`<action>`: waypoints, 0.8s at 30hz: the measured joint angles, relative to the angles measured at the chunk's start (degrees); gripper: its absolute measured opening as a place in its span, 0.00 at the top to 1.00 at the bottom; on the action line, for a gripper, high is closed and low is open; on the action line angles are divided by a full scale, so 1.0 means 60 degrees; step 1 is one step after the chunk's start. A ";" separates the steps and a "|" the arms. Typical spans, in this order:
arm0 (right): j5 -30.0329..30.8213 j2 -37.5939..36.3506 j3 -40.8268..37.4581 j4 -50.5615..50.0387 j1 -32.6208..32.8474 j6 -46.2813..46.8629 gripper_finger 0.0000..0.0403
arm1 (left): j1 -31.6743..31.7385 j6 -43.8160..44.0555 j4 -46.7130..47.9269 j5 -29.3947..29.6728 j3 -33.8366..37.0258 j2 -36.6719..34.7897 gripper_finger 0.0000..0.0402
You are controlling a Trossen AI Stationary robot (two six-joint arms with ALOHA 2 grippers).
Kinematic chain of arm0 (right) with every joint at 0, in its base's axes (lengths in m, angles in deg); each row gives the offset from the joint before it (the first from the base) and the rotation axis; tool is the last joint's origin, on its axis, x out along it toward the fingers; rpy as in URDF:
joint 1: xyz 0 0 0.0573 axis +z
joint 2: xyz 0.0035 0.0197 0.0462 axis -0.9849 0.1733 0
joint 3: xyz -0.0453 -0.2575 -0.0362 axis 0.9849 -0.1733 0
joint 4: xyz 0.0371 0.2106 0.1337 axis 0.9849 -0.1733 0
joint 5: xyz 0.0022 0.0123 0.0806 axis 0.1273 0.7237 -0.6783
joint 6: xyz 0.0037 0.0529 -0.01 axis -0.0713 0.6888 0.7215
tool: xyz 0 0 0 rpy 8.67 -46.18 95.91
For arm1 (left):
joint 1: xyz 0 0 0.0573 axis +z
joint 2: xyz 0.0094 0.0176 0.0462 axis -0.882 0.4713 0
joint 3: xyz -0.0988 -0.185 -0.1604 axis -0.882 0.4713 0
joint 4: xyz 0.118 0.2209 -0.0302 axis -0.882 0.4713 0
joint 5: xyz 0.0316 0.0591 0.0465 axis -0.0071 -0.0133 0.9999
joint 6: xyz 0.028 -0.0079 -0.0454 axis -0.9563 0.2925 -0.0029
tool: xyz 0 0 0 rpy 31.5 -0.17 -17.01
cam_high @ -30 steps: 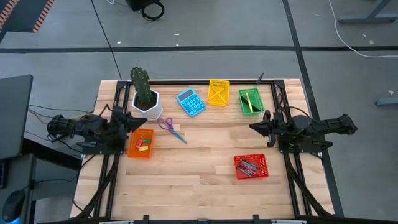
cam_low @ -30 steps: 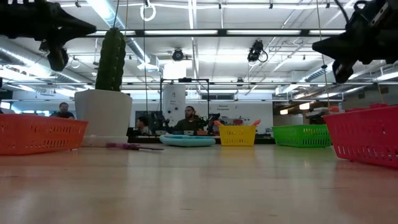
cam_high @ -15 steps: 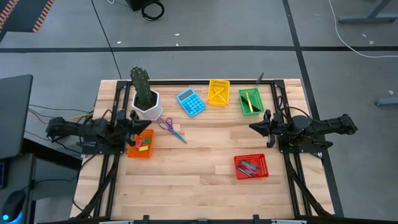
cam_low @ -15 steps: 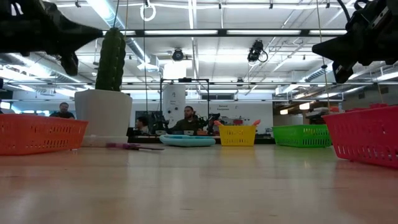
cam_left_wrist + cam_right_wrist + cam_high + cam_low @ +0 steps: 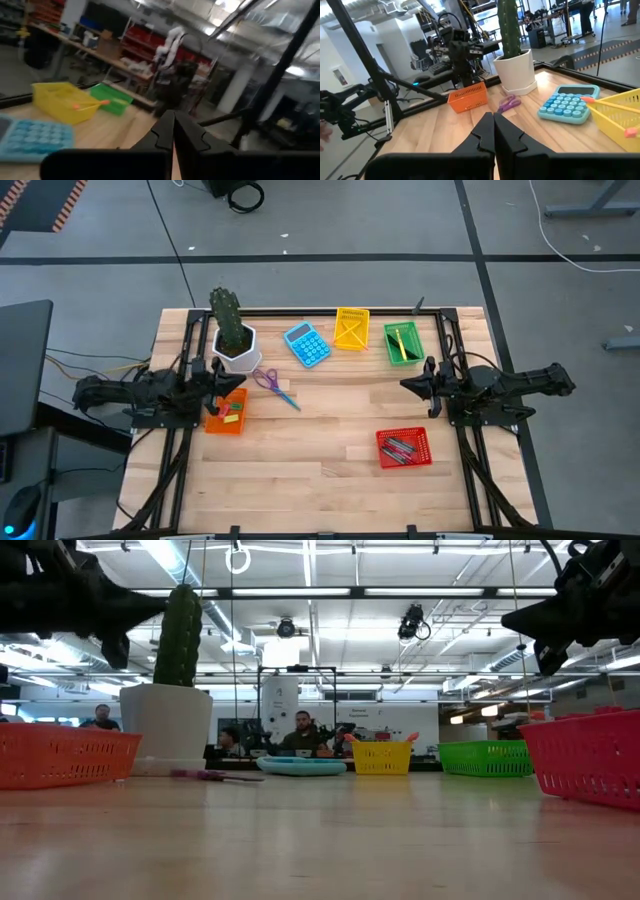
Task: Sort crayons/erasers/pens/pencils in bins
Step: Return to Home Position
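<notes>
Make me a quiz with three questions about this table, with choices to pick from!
1. Where is the orange bin?
A. by the left gripper
B. by the right arm
C. on the floor

2. How many bins stand on the table?
A. two
B. four
C. six

3. How is the right gripper?
A. shut and empty
B. holding a pencil
C. wide open

Answers:
1 A: it lies on the table's left side, at that gripper's tip.
2 B: orange bin, yellow bin, green bin, red bin.
3 A: its fingers meet with nothing between them.
</notes>
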 joint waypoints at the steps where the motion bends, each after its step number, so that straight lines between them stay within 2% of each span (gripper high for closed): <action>1: 0.0000 0.0000 0.0000 0.0003 0.0000 0.0004 0.99 | 0.0043 -0.0152 0.0206 0.0037 0.0000 -0.0004 0.95; 7: 0.0000 0.0003 0.0000 0.0004 0.0000 0.0000 0.99 | 0.0084 -0.1048 0.0986 0.0048 0.0004 0.0007 0.90; 24: 0.0000 0.0004 0.0000 0.0007 0.0000 0.0000 0.99 | 0.0084 -0.1006 0.0931 0.0048 0.0007 0.0004 0.93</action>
